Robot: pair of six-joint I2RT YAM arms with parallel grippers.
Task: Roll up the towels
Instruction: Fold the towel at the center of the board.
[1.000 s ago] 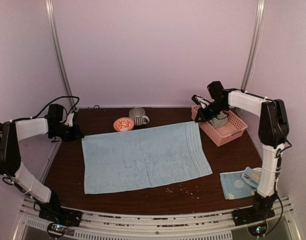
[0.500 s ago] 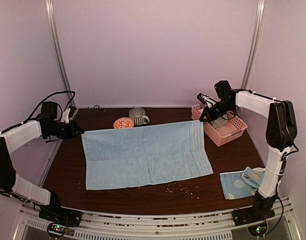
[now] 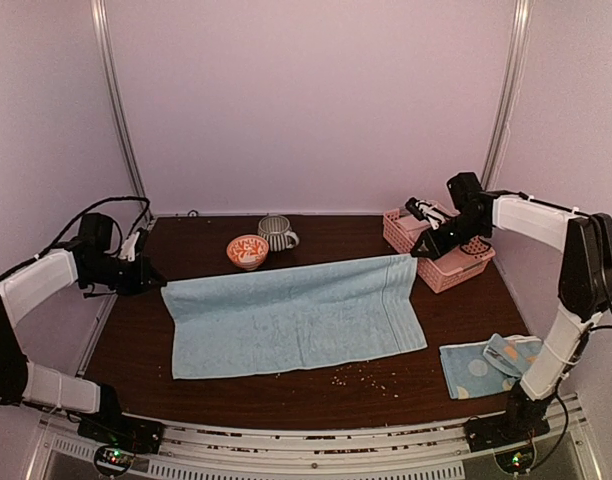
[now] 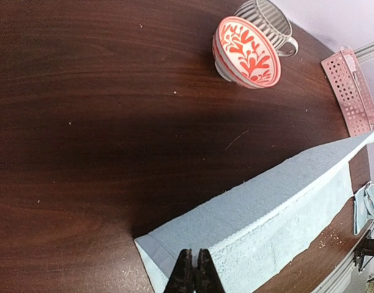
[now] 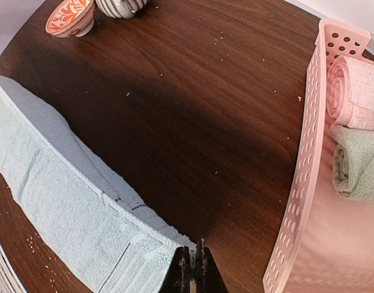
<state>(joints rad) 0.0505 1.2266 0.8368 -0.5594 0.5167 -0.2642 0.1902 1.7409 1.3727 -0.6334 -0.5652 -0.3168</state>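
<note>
A large light blue towel (image 3: 296, 320) lies spread across the dark table, and its far edge is lifted off the wood. My left gripper (image 3: 157, 284) is shut on the far left corner; in the left wrist view the fingertips (image 4: 195, 268) pinch the towel (image 4: 285, 201) at its hem. My right gripper (image 3: 417, 255) is shut on the far right corner, shown in the right wrist view (image 5: 193, 262) clamping the ribbed border of the towel (image 5: 65, 189). A folded blue dotted towel (image 3: 481, 365) rests at the near right. A pink rolled towel (image 5: 358, 91) and a grey-green one (image 5: 358, 162) sit in the basket.
A pink lattice basket (image 3: 441, 270) stands at the back right, just beyond my right gripper. A red-patterned bowl (image 3: 247, 249) and a striped mug (image 3: 276, 232) stand behind the towel's far edge. Crumbs (image 3: 361, 375) dot the table near the front.
Both grippers have drawn the towel's far corners up and toward the near side, and slightly outward. The far edge now hangs raised and taut, closer to the front.
</note>
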